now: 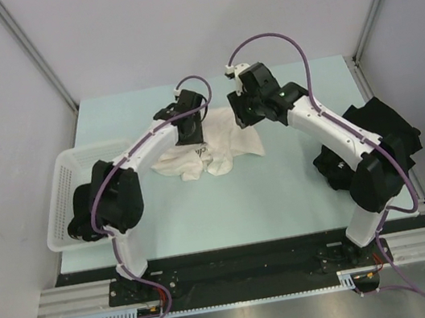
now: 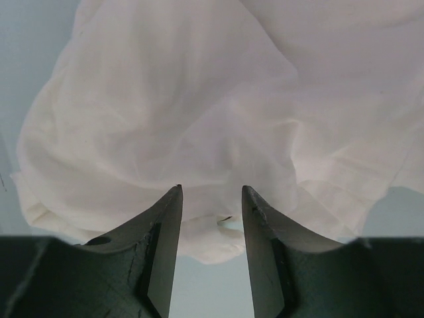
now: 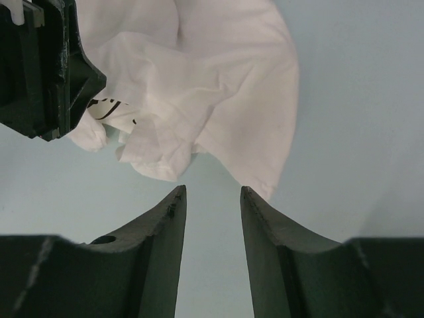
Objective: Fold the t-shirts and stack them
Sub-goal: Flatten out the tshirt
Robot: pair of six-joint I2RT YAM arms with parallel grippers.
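Left fingers [image 2: 162,252] apart over cream t-shirt [image 2: 199,99].

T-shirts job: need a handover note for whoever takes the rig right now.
Left gripper: open, empty, over the cream t-shirt.
Right gripper: open, empty, over bare table by that shirt's edge.
Cream t-shirt: crumpled mid-table.
Black t-shirts: heaped at the right edge.
Done: nothing folded or stacked in view.
Left: flatten and fold the cream one, then the black ones, then stack.
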